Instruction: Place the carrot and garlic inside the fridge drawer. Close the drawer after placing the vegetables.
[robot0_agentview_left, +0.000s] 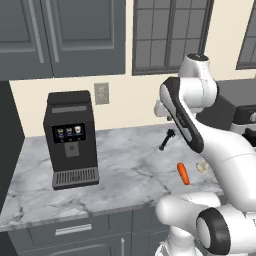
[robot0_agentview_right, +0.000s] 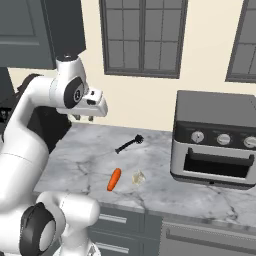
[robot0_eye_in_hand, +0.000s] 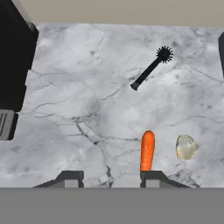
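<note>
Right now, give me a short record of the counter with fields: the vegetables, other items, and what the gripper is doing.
carrot: lying flat near the front edge of the marble counter
garlic: beside the carrot, apart from it
brush: black, farther back on the counter
coffee machine: at one end of the counter
toaster oven: at the other end
gripper: above the counter, jaws apart, holding nothing

The grey-white marbled stone surface carries a black boxy coffee machine at its left and a grey toaster oven with three knobs at its right. Between them lie a slim black brush toward the wall, and nearer the front edge a small bright orange tapered carrot with a tiny pale cream garlic bulb just beside it, apart.
</note>
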